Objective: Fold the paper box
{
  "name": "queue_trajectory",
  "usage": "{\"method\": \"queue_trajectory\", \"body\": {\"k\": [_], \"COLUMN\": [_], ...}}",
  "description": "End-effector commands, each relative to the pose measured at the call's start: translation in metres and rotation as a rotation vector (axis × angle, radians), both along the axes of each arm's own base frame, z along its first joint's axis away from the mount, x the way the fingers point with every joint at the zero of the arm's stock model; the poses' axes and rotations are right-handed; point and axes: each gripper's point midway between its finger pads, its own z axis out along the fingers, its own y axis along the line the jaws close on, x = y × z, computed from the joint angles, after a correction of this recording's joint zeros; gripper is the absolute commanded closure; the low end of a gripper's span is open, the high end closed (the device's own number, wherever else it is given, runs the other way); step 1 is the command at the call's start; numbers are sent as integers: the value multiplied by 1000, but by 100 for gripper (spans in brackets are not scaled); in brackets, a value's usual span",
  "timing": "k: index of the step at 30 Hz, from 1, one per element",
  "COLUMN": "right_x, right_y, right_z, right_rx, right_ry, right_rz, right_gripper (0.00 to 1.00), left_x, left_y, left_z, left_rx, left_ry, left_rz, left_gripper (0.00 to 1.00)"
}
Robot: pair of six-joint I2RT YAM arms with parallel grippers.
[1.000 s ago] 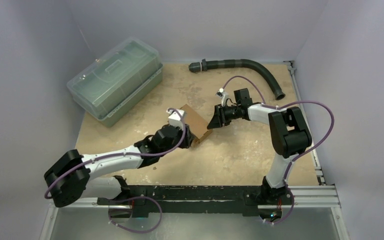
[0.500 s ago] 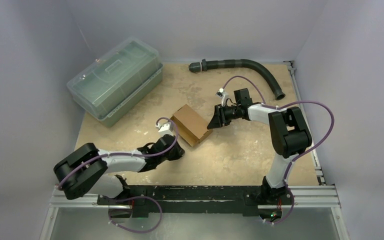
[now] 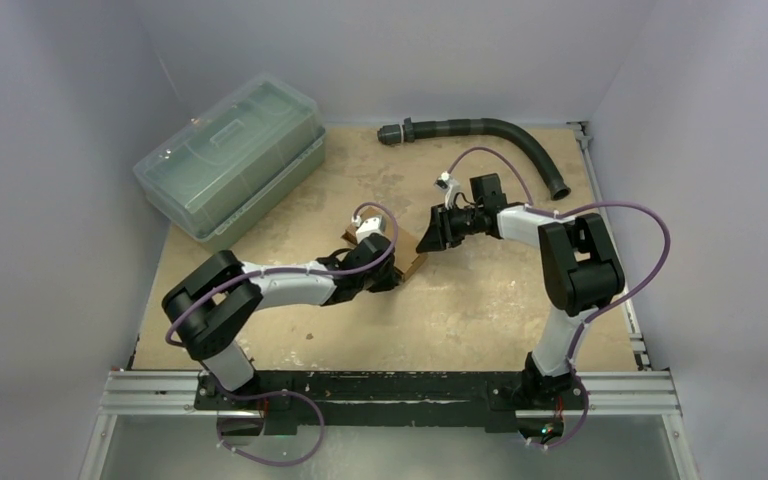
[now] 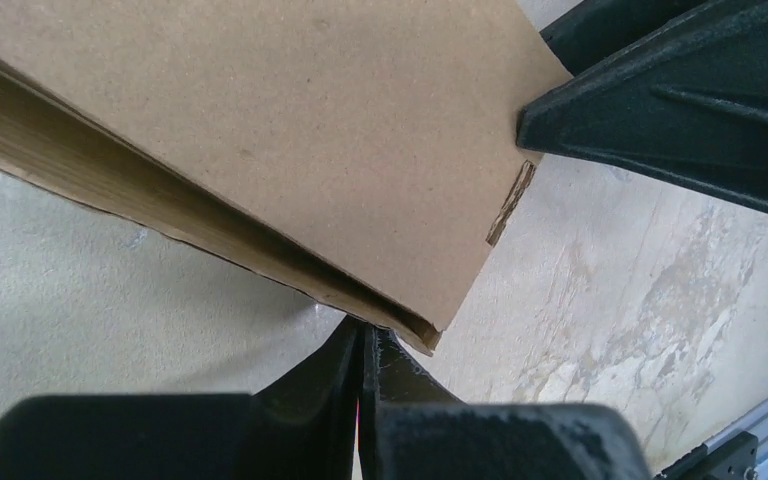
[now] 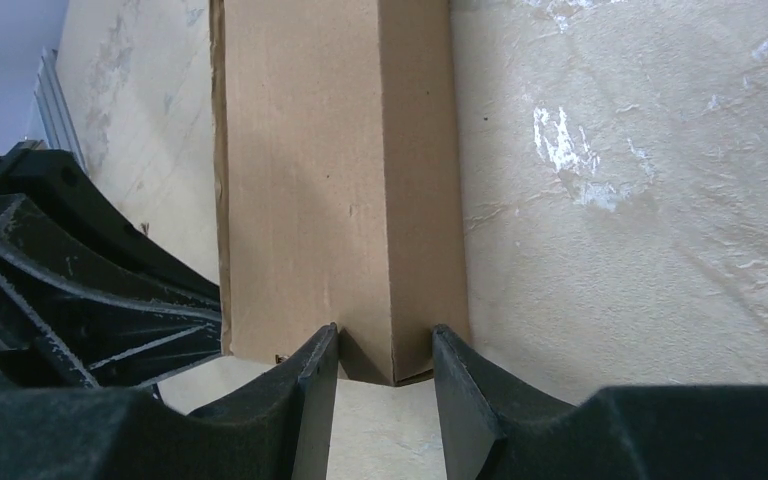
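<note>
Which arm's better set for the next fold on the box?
Left, probably. The left gripper, shut, sits right at the paper box's layered corner, ready to push. The right gripper only straddles the box's end, so it suits bracing.

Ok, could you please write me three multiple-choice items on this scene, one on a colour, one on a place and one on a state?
1. What colour is the box?
A. white
B. brown
C. blue

2. Where does the hose lie?
A. by the arm bases
B. on the box
C. at the far right of the table

3. How does the left tool stand?
A. shut
B. wide open
C. shut on the hose

Answers:
1. B: both wrist views show plain brown card.
2. C: in the top view it curves along the far edge toward the right wall.
3. A: its fingers meet with no gap, just at the box's corner.
</note>
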Motion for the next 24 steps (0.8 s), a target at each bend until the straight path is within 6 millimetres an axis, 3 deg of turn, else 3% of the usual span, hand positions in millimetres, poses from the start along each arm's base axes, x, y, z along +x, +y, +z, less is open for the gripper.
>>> {"method": "queue_trajectory", "body": {"k": [1, 6, 11, 17, 24], "right_x": [-12, -13, -13, -12, -12], "right_y": [0, 0, 0, -1, -1], "right_z": [-17, -20, -21, -22, -23], "right_rx": [-62, -66, -70, -78, -83], "right_ry": [39, 23, 24, 23, 23], "right_rz": [18, 41, 42, 39, 39], "right_gripper": [59, 59, 59, 59, 59], "left_x": [29, 19, 0, -11, 2], "left_y": [-25, -8, 16, 81, 139], "left_z": [60, 75, 77, 38, 11], "left_rx": [-89, -49, 4, 167, 277], "left_ry": [-140, -183, -214, -174, -152], "left_rz": [-23, -63, -119, 50, 314], "left_gripper": [100, 100, 100, 100, 97]}}
